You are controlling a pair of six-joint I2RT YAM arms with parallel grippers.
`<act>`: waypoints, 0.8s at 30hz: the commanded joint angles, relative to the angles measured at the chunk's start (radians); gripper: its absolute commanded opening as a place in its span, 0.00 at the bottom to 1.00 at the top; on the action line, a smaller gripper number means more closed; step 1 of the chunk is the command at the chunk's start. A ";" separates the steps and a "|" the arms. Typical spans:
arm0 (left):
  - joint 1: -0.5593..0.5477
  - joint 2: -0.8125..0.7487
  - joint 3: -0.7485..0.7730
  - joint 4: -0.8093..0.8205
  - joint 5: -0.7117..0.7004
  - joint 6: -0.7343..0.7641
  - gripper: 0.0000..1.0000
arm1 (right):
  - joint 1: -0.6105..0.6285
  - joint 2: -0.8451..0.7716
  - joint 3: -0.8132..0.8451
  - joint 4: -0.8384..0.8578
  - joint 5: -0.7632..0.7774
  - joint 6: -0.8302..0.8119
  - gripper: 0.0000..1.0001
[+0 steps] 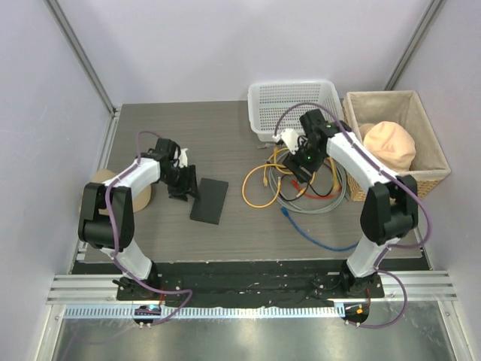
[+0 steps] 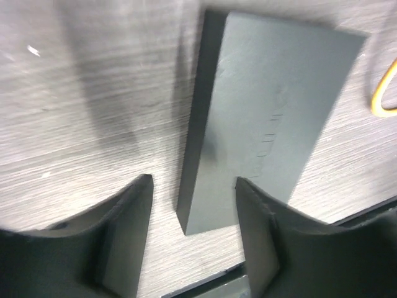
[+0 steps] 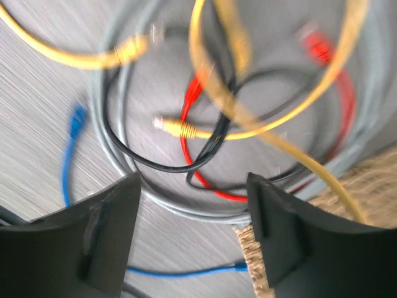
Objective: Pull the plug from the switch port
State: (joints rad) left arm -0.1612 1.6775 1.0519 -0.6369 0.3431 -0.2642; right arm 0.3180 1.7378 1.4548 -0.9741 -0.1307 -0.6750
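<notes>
Robot lab test cell, by the look: plain pale walls (image 1: 240, 45) on metal posts (image 1: 81, 53); left arm (image 1: 135, 177) and right arm (image 1: 357, 162) bolted to an aluminium rail (image 1: 255, 295); wood-grain table (image 1: 218, 128) staged with loose cables (image 1: 316, 204), white mesh basket (image 1: 293, 105), wicker basket (image 1: 430, 154).

In the top view the switch (image 1: 209, 201) is too small to show its sockets, and whether the left gripper (image 1: 183, 189) touches it cannot be told. The left arm hides most of a brown round thing (image 1: 143, 199).

In the left wrist view, faint marks on the switch's top are too blurred to read. A yellow cable (image 2: 379, 93) is cut by the right edge, and both fingers (image 2: 118, 248) run off the bottom.

The right wrist view is smeared. The cable tangle (image 3: 205, 161) has soft, unreadable plug ends (image 3: 169, 126), 2 yellow strands (image 3: 197, 25) leave the top edge, and the wicker basket (image 3: 372, 192) is cropped at the right.
</notes>
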 commanded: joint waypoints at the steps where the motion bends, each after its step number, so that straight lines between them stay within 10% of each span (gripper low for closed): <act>1: 0.006 -0.088 0.114 -0.038 -0.039 0.063 0.73 | 0.020 -0.127 0.142 0.026 -0.079 0.183 0.81; 6: 0.005 -0.110 0.255 -0.098 -0.027 0.100 0.99 | 0.021 -0.115 0.263 0.129 0.055 0.345 0.88; 18: -0.046 -0.099 0.789 -0.138 -0.220 0.270 1.00 | 0.050 0.345 1.226 -0.124 0.270 0.561 0.96; 24: -0.037 -0.286 0.490 -0.041 -0.390 0.252 1.00 | 0.082 0.241 0.968 -0.018 0.383 0.548 0.96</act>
State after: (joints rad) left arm -0.2081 1.4921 1.7168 -0.7029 0.1135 -0.0269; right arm 0.3664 2.0510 2.4935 -0.9977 0.1238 -0.1326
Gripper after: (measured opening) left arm 0.996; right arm 0.959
